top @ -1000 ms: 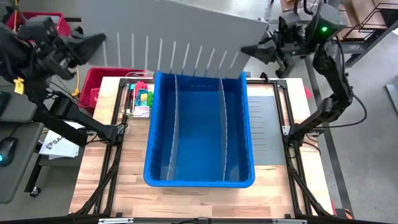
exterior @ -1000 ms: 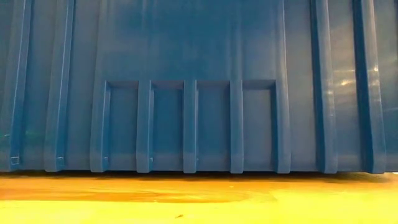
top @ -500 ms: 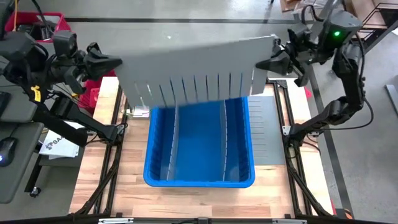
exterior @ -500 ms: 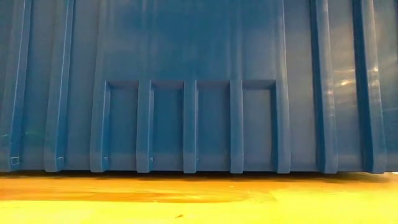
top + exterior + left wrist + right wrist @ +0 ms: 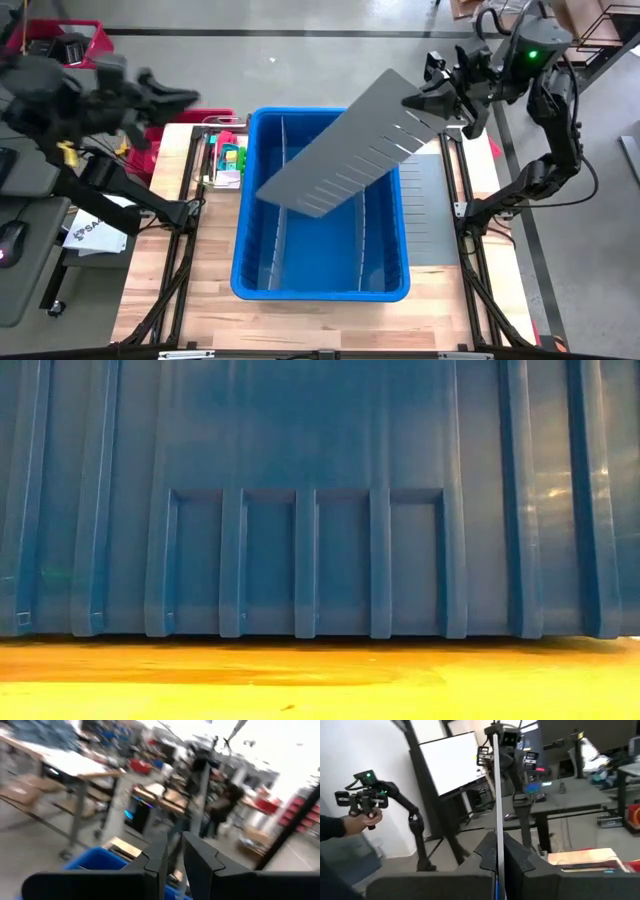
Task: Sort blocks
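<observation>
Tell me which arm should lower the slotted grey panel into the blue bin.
Right. The right gripper is shut on the grey divider panel, which hangs tilted over the blue bin. The left gripper is off the panel, beyond the bin's far left corner.

The blue bin looks like moulded plastic, smooth with a slight sheen, its outer wall ribbed in the low view; the slotted grey divider panel reads as thin, stiff, matt sheet, plastic by the look of it, seen edge-on as a pale sliver in the right wrist view; the worktop is light wood with visible plank seams, satin and faintly reflective close up; the right gripper has dark matt fingers, hard plastic or coated metal; the blocks look like bright, smooth plastic; the red crate beside the worktop is plastic too.
</observation>
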### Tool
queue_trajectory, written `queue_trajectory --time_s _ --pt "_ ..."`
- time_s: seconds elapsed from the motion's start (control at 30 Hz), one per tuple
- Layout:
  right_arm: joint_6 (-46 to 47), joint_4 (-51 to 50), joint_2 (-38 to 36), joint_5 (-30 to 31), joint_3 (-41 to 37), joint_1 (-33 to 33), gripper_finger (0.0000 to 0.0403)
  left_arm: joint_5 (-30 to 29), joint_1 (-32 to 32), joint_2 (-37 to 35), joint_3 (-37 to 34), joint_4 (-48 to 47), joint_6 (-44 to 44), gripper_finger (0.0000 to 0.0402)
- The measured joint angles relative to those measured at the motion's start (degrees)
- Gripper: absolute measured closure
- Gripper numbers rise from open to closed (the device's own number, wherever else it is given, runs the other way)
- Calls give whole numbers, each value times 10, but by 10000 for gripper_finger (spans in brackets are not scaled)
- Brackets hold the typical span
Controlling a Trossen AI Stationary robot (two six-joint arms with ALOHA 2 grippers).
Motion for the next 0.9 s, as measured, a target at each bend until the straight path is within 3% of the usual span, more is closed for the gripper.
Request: queue_trajectory --time_s 0.13,0.23,0.43,0.6,0.73,0.9 --pt "-23 16 0 55 0 -5 403 -67 0 -30 0 -66 6 343" --pt "-24 86 -1 85 0 -14 403 -98 0 -42 0 -113 -12 329" --pt "-25 216 0 118 0 -31 403 -81 0 -40 0 -119 -9 280" --pt "-2 267 1 117 0 -39 403 -70 0 -12 -1 -92 84 244" --pt "2 296 1 116 0 -39 403 -69 0 16 -1 -57 166 230" --pt "12 299 1 114 0 -39 403 -42 0 39 -2 -18 204 229"
